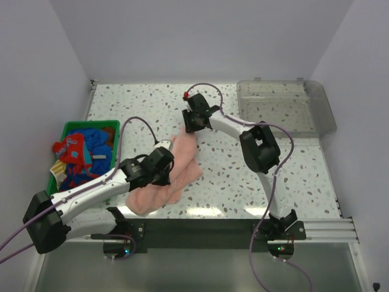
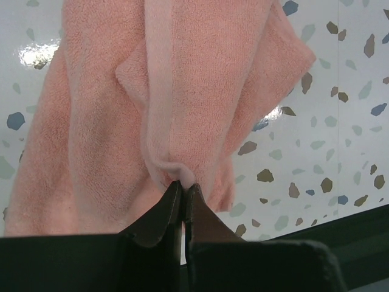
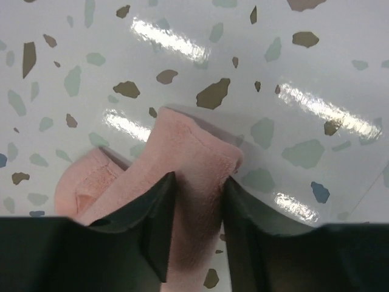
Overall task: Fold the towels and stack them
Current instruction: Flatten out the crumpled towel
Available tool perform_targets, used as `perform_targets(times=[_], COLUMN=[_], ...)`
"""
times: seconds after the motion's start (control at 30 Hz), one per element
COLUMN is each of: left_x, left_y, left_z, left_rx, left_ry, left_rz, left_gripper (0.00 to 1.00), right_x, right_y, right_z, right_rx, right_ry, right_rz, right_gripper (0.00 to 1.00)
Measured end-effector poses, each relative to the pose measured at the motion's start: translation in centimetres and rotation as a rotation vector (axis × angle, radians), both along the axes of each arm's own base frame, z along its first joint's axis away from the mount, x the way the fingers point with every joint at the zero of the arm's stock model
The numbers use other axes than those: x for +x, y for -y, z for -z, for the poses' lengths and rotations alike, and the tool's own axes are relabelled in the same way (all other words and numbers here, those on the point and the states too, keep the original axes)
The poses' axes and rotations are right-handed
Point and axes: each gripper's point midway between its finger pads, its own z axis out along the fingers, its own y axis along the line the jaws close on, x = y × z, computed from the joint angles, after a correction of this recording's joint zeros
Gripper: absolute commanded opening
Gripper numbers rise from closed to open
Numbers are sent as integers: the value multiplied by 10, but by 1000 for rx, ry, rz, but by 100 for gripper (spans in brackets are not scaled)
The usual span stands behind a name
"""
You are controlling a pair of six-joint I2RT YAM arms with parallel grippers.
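Salmon-pink cloth is what I have in hand: the pink towel [image 1: 177,173] lies crumpled on the table [image 1: 255,176] near the front edge, between my two arms. My left gripper [image 2: 183,190] is pinched tight on a fold along its left side, and my right gripper [image 3: 197,204] is closing its fingers around a far corner. I judge the first fold barely begun; next I need to draw the two points apart to flatten the cloth. Open tabletop lies ahead and to the right. The green basket [image 1: 91,126] with the other towels [image 1: 85,152] crowds the left, and the clear tray [image 1: 316,118] sits at the far right corner.
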Motion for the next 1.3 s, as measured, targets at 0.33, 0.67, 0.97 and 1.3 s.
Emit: perform_targets(times=[0.33,0.67,0.97,1.3], left_x=[13,28,32,31], left_y=[-16,-22,-17,-13], left_z=[4,5,-2,-8], left_rx=[48,136,148,130], left_ry=[11,36,62,69], left_rz=[-36,47,137,163], left_gripper=[0,0,0,0], right_x=[-86,-204,-175,-156], right_y=[94,163,163,168], right_z=[16,15,-25,-9], right_rx=[-140,-137,-169,-261], right_ry=[-65,-200,-103,-148], right_rz=[195,267,145,65], right_gripper=[4,52,59,60])
